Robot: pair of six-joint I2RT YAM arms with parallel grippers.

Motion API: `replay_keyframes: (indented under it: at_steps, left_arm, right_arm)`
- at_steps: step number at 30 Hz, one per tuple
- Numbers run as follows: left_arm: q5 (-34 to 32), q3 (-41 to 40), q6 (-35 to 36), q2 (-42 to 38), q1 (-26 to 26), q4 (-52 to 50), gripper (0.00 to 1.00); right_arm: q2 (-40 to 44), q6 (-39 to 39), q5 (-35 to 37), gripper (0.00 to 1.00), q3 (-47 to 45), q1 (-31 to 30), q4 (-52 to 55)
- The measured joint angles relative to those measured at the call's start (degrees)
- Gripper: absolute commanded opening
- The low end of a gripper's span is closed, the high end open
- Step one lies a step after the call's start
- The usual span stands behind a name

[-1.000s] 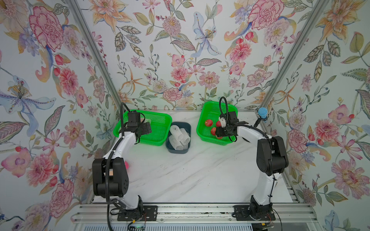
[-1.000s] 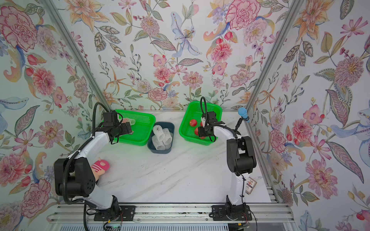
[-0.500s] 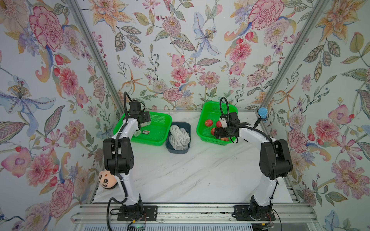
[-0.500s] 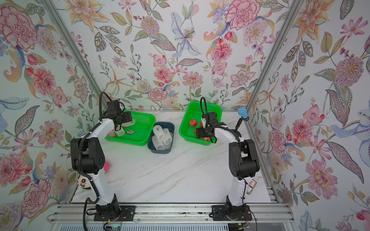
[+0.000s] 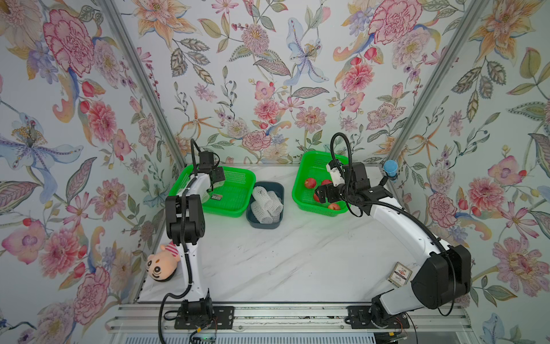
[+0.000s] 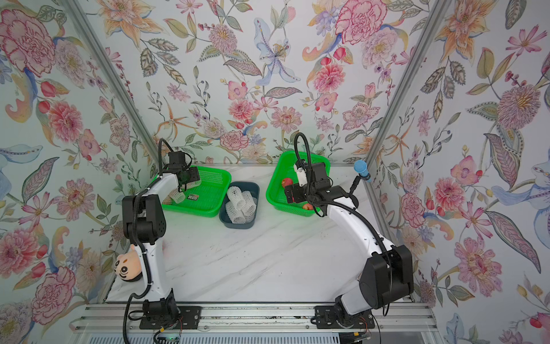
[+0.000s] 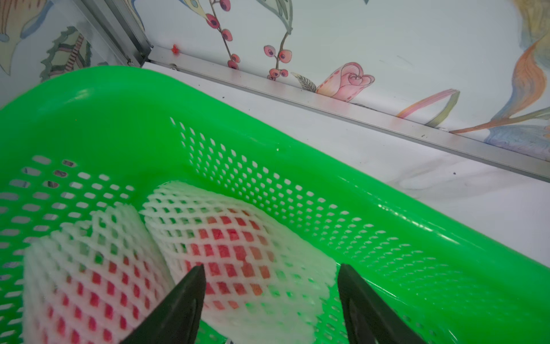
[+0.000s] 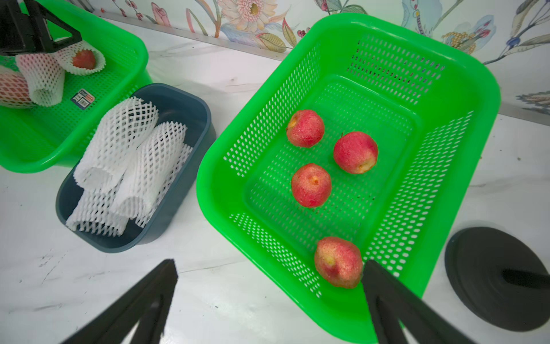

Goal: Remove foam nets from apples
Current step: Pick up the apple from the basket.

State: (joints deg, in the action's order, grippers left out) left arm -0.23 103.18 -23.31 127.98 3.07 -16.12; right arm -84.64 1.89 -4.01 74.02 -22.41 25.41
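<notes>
The left gripper (image 7: 269,268) hung low inside the left basket (image 5: 226,212), which sat left of centre in both top views. Its jaws were parted to a middling width and gripped nothing. Just ahead of the tips, between them and a little beyond, lay a netted apple (image 7: 232,247), red showing through its foam net (image 7: 184,202). One fingertip (image 7: 193,283) overlapped the mesh, though I could not tell whether it touched. The sleeve seemed to lie slantwise to the line between the jaws. A second netted apple (image 7: 89,277) lay pressed against the first.

The right gripper (image 8: 269,265) stood wide and empty over the near rim of the right basket (image 8: 476,59), right of centre. That basket held four bare apples (image 8: 311,185), well apart from the wrapped ones. Spent foam nets (image 8: 128,149) filled the blue bin (image 8: 178,101) between the baskets. The left arm was plainly the nearer one, and I judged it need only close.
</notes>
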Motion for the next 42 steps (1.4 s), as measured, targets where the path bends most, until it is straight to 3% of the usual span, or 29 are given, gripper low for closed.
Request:
replay_keyframes:
  at_steps: [11,22,28,31,36,42]
  left_arm:
    - [-0.02,-1.25,-4.79,0.83,0.04,3.96,0.5]
    - [-3.85,-10.23,-5.25,-3.34,0.22,7.06,0.6]
    - [-4.5,-11.93,-6.49,-3.45,0.26,5.95,0.58]
    - [-4.44,-11.93,-7.37,-3.45,0.31,5.81,0.53]
    - [-3.72,-11.93,-8.46,-3.45,0.31,5.75,0.26]
    - [-2.95,-13.66,-7.61,-4.04,0.31,5.88,0.08]
  right_arm:
    - [5.86,-0.22,-0.09,0.99,-3.98,-1.42,2.03]
    - [6.03,-1.11,-1.11,0.99,-3.98,-2.86,2.1]
    - [6.01,-1.27,-1.11,0.99,-3.98,-3.26,2.1]
    - [6.01,-1.29,-1.11,0.99,-3.98,-3.41,2.1]
    - [6.01,-1.51,-1.07,0.99,-3.98,-3.45,2.1]
    - [6.01,-1.51,-1.09,0.99,-3.98,-3.45,2.08]
